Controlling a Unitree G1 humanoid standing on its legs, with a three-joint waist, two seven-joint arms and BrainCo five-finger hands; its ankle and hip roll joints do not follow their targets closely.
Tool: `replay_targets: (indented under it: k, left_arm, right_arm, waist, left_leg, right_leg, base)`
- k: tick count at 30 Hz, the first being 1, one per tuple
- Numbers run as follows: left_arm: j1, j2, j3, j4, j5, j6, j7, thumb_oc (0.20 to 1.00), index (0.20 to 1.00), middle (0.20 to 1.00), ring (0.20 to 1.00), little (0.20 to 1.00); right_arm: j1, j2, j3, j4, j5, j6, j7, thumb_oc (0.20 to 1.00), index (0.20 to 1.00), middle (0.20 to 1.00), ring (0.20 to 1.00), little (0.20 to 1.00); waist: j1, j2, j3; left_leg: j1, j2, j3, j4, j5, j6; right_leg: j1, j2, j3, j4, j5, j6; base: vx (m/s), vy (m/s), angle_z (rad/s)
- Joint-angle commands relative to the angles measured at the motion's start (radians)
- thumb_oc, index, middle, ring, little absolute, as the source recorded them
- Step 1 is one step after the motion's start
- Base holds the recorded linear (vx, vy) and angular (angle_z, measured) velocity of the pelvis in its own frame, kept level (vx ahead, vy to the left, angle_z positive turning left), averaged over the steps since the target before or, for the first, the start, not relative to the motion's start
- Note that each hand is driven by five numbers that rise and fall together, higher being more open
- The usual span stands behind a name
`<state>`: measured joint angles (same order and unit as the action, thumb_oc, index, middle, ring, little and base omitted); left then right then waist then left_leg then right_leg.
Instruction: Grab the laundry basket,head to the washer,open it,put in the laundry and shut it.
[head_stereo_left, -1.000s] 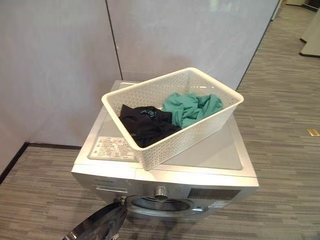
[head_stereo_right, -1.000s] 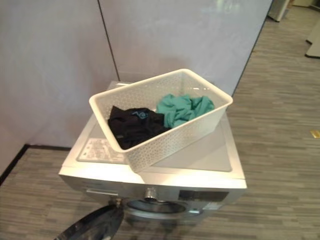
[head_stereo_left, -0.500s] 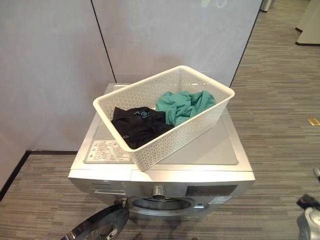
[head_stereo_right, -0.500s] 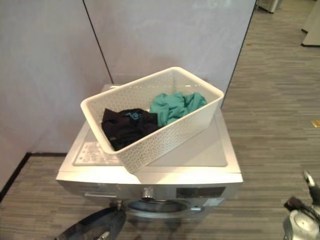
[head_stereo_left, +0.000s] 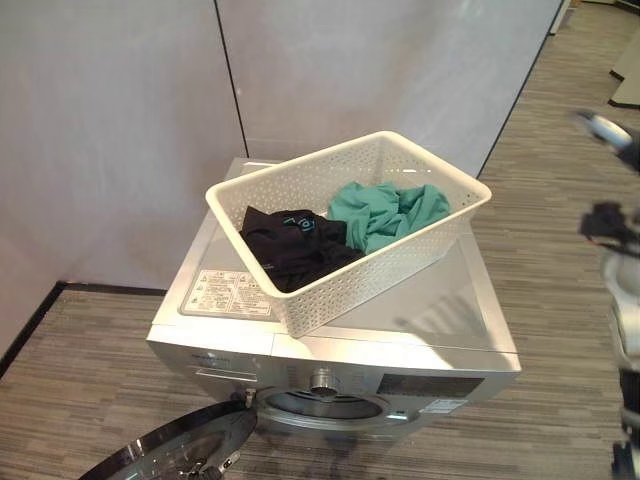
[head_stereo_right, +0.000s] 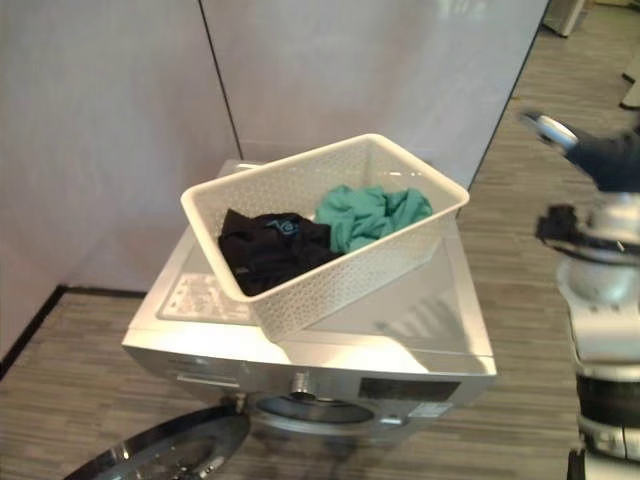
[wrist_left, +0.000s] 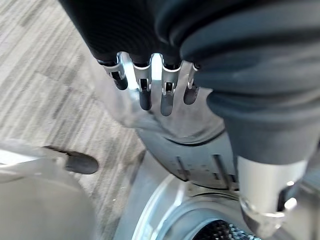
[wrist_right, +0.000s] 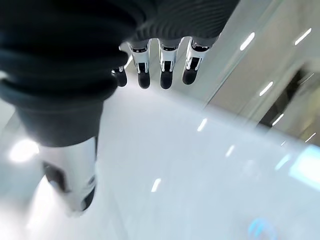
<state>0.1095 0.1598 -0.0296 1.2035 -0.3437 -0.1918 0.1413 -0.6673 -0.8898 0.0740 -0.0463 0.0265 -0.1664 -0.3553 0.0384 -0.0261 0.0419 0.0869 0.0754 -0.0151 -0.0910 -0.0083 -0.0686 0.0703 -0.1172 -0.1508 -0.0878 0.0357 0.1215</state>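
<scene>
Left eye view: white perforated plastic laundry basket (head_stereo_left: 400, 262) set askew on top of silver front-loading washer (head_stereo_left: 440, 325), holding black garment with teal print (head_stereo_left: 290, 245) beside teal-green garment (head_stereo_left: 385, 213); round chrome-rimmed door (head_stereo_left: 180, 455) swung open below. White sticker with small print (head_stereo_left: 222, 293) on the lid — unreadable. Right hand (wrist_right: 160, 65) raised at the right, left hand (wrist_left: 150, 85) low by the door — both with fingers relaxed, grasping nothing.
</scene>
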Motion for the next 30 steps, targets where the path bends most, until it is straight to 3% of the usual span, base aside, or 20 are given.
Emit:
replay_targets:
  k: [1, 3, 4, 5, 7, 10, 13, 15, 18, 22, 26, 30]
  left_arm:
    - [-0.063, 0.097, -0.013, 0.059, -0.038, -0.019, -0.006, 1.0, 1.0, 1.0, 1.0, 1.0]
    - [-0.063, 0.096, -0.003, 0.065, -0.069, -0.018, -0.016, 1.0, 1.0, 1.0, 1.0, 1.0]
    - [-0.064, 0.095, -0.003, 0.065, -0.069, -0.018, -0.016, 1.0, 1.0, 1.0, 1.0, 1.0]
    - [-0.065, 0.1, 0.004, 0.074, -0.091, -0.02, -0.025, 1.0, 1.0, 1.0, 1.0, 1.0]
    - [-0.065, 0.108, 0.013, 0.087, -0.102, -0.015, -0.034, 1.0, 1.0, 1.0, 1.0, 1.0]
    - [-0.062, 0.113, 0.03, 0.094, -0.112, -0.017, -0.042, 1.0, 1.0, 1.0, 1.0, 1.0]
    - [-0.059, 0.127, 0.056, 0.099, -0.125, -0.018, -0.051, 1.0, 1.0, 1.0, 1.0, 1.0]
    - [-0.052, 0.138, 0.081, 0.108, -0.118, -0.019, -0.059, 1.0, 1.0, 1.0, 1.0, 1.0]
    - [-0.045, 0.139, 0.1, 0.111, -0.102, -0.024, -0.064, 1.0, 1.0, 1.0, 1.0, 1.0]
    - [-0.038, 0.143, 0.102, 0.121, -0.067, -0.028, -0.068, 1.0, 1.0, 1.0, 1.0, 1.0]
    - [-0.034, 0.137, 0.1, 0.115, -0.052, -0.032, -0.071, 1.0, 1.0, 1.0, 1.0, 1.0]
    - [-0.044, 0.13, 0.069, 0.093, -0.053, -0.036, -0.073, 1.0, 1.0, 1.0, 1.0, 1.0]
  right_arm:
    - [-0.224, -0.082, 0.136, 0.128, 0.066, 0.05, 0.098, 1.0, 1.0, 1.0, 1.0, 1.0]
    - [-0.376, -0.085, 0.274, 0.246, 0.118, 0.07, 0.17, 1.0, 1.0, 1.0, 1.0, 1.0]
    - [-0.379, -0.085, 0.276, 0.248, 0.118, 0.069, 0.17, 1.0, 1.0, 1.0, 1.0, 1.0]
    - [-0.48, -0.077, 0.38, 0.351, 0.178, 0.079, 0.239, 1.0, 1.0, 1.0, 1.0, 1.0]
    - [-0.541, -0.069, 0.477, 0.418, 0.249, 0.081, 0.316, 1.0, 1.0, 1.0, 1.0, 1.0]
    - [-0.585, -0.096, 0.555, 0.423, 0.31, 0.077, 0.365, 1.0, 1.0, 1.0, 1.0, 1.0]
    - [-0.601, -0.173, 0.639, 0.369, 0.39, 0.062, 0.426, 1.0, 1.0, 1.0, 1.0, 1.0]
    - [-0.597, -0.307, 0.726, 0.257, 0.437, 0.034, 0.486, 1.0, 1.0, 1.0, 1.0, 1.0]
    - [-0.556, -0.438, 0.745, 0.136, 0.477, -0.002, 0.514, 1.0, 1.0, 1.0, 1.0, 1.0]
    - [-0.493, -0.543, 0.705, 0.026, 0.528, -0.04, 0.541, 1.0, 1.0, 1.0, 1.0, 1.0]
    - [-0.411, -0.571, 0.65, -0.052, 0.56, -0.055, 0.567, 1.0, 1.0, 1.0, 1.0, 1.0]
    - [-0.405, -0.523, 0.664, -0.038, 0.549, -0.046, 0.562, 1.0, 1.0, 1.0, 1.0, 1.0]
  waist:
    - [0.069, -0.089, -0.015]
    - [0.067, -0.098, -0.011]
    - [0.066, -0.097, -0.01]
    - [0.068, -0.115, -0.008]
    - [0.071, -0.133, -0.006]
    - [0.069, -0.146, -0.005]
    - [0.071, -0.168, 0.001]
    - [0.069, -0.189, 0.008]
    - [0.065, -0.201, 0.012]
    - [0.058, -0.207, 0.014]
    - [0.056, -0.207, 0.012]
    - [0.063, -0.202, 0.016]
  left_leg:
    - [-0.028, 0.016, -0.063, 0.004, -0.035, 0.01]
    - [-0.031, 0.018, -0.064, 0.004, -0.032, 0.007]
    - [-0.031, 0.018, -0.064, 0.004, -0.032, 0.007]
    - [-0.035, 0.02, -0.067, 0.004, -0.028, 0.003]
    - [-0.04, 0.023, -0.068, 0.004, -0.024, -0.002]
    - [-0.045, 0.026, -0.07, 0.004, -0.021, -0.008]
    - [-0.056, 0.03, -0.076, 0.004, -0.014, -0.016]
    - [-0.066, 0.036, -0.08, 0.004, -0.011, -0.025]
    - [-0.074, 0.039, -0.084, 0.004, -0.009, -0.032]
    - [-0.076, 0.044, -0.085, 0.004, -0.009, -0.035]
    - [-0.076, 0.046, -0.085, 0.004, -0.009, -0.035]
    - [-0.075, 0.047, -0.086, 0.004, -0.009, -0.034]
  right_leg:
    - [0.021, -0.06, 0.011, 0.013, -0.025, 0.04]
    - [0.019, -0.059, 0.009, 0.015, -0.024, 0.038]
    - [0.02, -0.059, 0.009, 0.015, -0.024, 0.038]
    - [0.019, -0.057, 0.004, 0.017, -0.023, 0.037]
    - [0.018, -0.055, -0.002, 0.017, -0.023, 0.036]
    - [0.017, -0.052, -0.009, 0.015, -0.023, 0.037]
    - [0.011, -0.047, -0.017, 0.018, -0.025, 0.037]
    - [0.007, -0.043, -0.027, 0.019, -0.028, 0.038]
    - [0.006, -0.039, -0.038, 0.021, -0.033, 0.039]
    - [-0.001, -0.036, -0.038, 0.025, -0.034, 0.038]
    - [-0.003, -0.034, -0.039, 0.028, -0.037, 0.039]
    - [-0.003, -0.032, -0.04, 0.032, -0.04, 0.036]
  base:
    - [-0.03, -0.007, 0.05]
    - [-0.01, -0.004, 0.12]
    - [-0.02, -0.013, 0.12]
    - [-0.02, -0.014, 0.16]
    - [-0.01, -0.015, 0.12]
    - [0.0, -0.013, 0.05]
    - [-0.01, -0.022, 0.07]
    - [-0.01, -0.039, 0.21]
    - [0.0, -0.011, 0.04]
    - [0.0, -0.004, 0.01]
    - [0.0, -0.002, 0.01]
    - [0.0, 0.0, 0.0]
